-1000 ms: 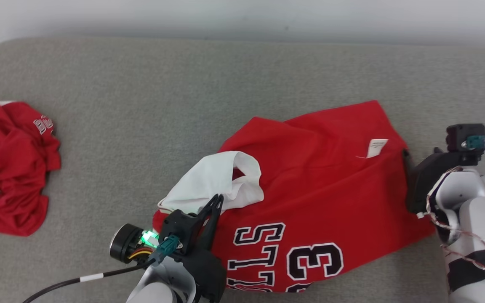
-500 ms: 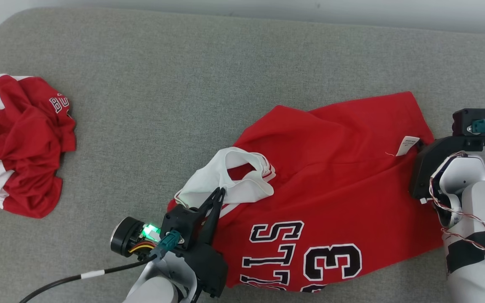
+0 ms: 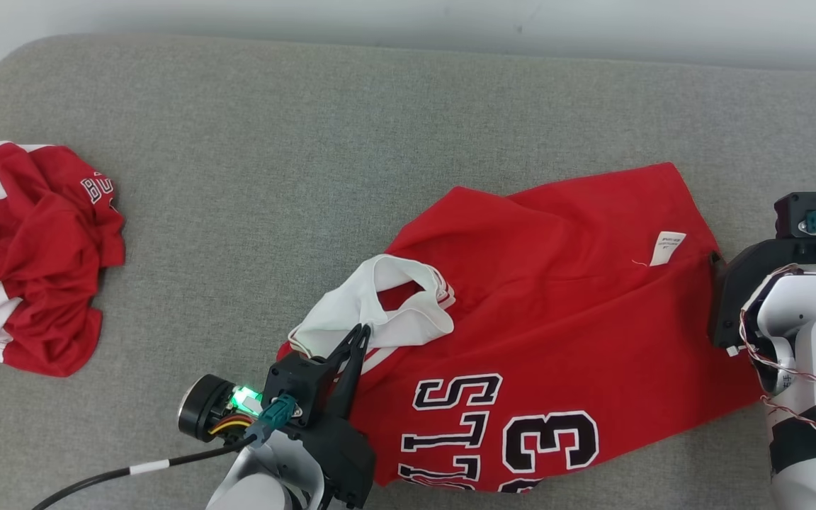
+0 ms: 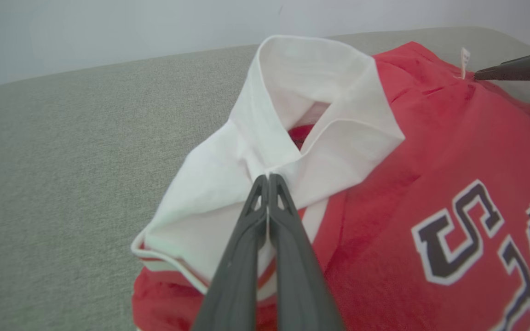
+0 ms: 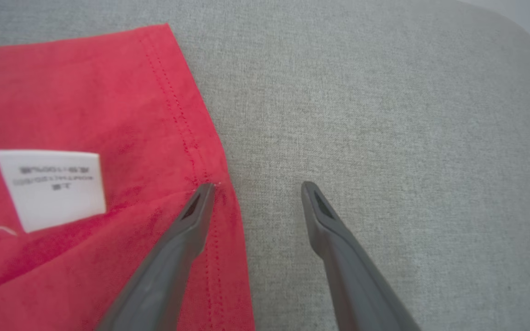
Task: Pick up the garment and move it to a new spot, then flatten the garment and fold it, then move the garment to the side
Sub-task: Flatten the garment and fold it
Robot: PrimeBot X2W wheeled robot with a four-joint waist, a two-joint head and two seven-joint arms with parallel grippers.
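Left claw (image 4: 268, 177) stays clamped on the white sleeve (image 4: 292, 105) of the red lettered jersey (image 3: 564, 297). Right claw (image 5: 256, 185) is open again astride the stitched hem (image 5: 191, 138), holding nothing. The flattening pull likely needs a fresh grasp there.

I'm seeing even, bright, diffuse light casting barely any shadows; the right wrist view is blurring the care label (image 5: 51, 188) at nine o'clock.

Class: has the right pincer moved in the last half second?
Yes: the right pincer has drawn back rightward, farther from the crumpled shirt and the jersey's label.
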